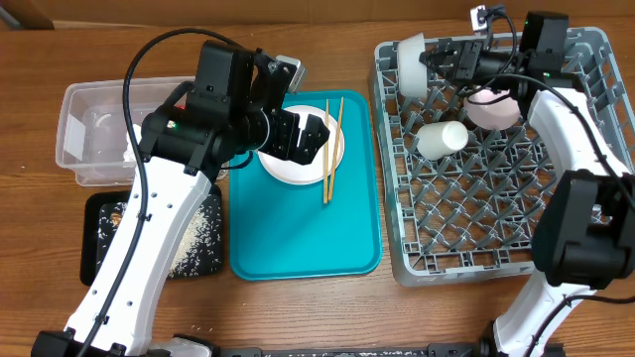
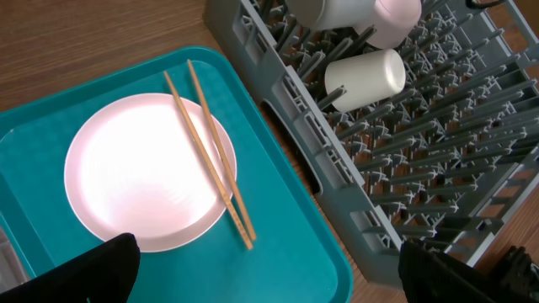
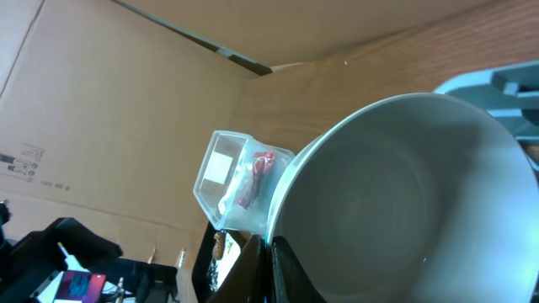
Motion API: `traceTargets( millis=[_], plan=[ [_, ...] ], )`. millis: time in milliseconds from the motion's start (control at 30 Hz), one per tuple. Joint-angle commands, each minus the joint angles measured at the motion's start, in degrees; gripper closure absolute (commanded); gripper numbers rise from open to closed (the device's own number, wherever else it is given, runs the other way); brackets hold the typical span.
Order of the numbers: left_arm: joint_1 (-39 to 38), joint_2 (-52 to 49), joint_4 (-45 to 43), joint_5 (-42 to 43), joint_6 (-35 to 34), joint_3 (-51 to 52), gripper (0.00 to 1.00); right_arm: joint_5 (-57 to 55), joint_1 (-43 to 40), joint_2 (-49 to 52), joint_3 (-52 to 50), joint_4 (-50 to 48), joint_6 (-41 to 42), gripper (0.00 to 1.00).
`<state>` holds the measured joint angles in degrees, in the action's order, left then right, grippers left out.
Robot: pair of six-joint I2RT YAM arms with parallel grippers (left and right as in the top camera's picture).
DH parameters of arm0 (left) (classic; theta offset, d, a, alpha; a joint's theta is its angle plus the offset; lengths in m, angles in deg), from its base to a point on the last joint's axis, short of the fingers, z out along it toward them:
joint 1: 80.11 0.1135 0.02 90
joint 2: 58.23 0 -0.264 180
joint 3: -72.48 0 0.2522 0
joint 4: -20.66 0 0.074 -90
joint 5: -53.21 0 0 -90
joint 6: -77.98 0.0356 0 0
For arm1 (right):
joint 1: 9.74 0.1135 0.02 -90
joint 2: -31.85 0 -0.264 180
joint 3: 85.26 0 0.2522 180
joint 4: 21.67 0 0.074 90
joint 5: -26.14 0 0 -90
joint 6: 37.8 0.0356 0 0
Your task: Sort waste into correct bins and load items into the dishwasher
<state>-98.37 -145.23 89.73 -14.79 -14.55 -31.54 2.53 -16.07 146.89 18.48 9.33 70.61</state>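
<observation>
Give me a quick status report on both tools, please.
Left tool open over plate. Right tool shut on grey bowl at rack. Chopsticks lying across plate.

Two chopsticks (image 2: 207,160), two bowls (image 1: 412,64); one each of plate (image 2: 143,172), cup (image 1: 443,139), rack (image 1: 476,228), tub (image 1: 94,129), teal tray (image 1: 298,238), black tray (image 1: 94,248).

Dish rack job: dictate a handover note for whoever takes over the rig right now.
Left gripper: jaws open, above the pink plate and chopsticks on the teal tray.
Right gripper: shut on the grey bowl's rim, at the dish rack's far corner.
Done: pink bowl and white cup in the rack; red wrapper in the clear tub; crumbs in the black tray.
To do: set the grey bowl down, load plate and chopsticks.
</observation>
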Motion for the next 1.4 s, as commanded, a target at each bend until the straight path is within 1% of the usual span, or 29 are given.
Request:
traceTargets(
  millis=[0, 233, 367, 533, 733, 1133, 1233, 1367],
  plan=[
    [0.24, 0.44, 0.15, -0.15, 1.27, -0.92, 0.0, 0.15, 0.22, 0.7, 0.07, -0.15, -0.11, 0.96],
    [0.24, 0.44, 0.13, -0.15, 1.27, -0.92, 0.0, -0.17, 0.22, 0.72, 0.07, 1.05, -0.79, 0.96],
    [0.24, 0.44, 0.13, -0.15, 1.27, -0.92, 0.0, -4.31, 0.15, 0.72, 0.07, 2.97, -0.83, 0.96],
    [0.24, 0.44, 0.15, -0.15, 1.27, -0.92, 0.0, -4.46, 0.07, 0.72, 0.07, 2.97, -0.79, 0.96],
    [0.24, 0.44, 0.15, -0.15, 1.27, -0.92, 0.0, -7.5, -1.33, 0.74, 0.07, 6.32, -0.83, 0.96],
    [0.24, 0.44, 0.15, -0.15, 1.27, -0.9, 0.0, -8.81, -5.33, 0.76, 0.07, 10.23, -0.83, 0.96],
    [0.24, 0.44, 0.15, -0.15, 1.27, -0.92, 0.0, -11.1, -5.95, 0.76, 0.07, 12.04, -0.83, 0.94],
    [0.24, 0.44, 0.15, -0.15, 1.27, -0.92, 0.0, -11.06, -7.96, 0.72, 0.09, 13.11, -0.79, 0.82]
  ],
)
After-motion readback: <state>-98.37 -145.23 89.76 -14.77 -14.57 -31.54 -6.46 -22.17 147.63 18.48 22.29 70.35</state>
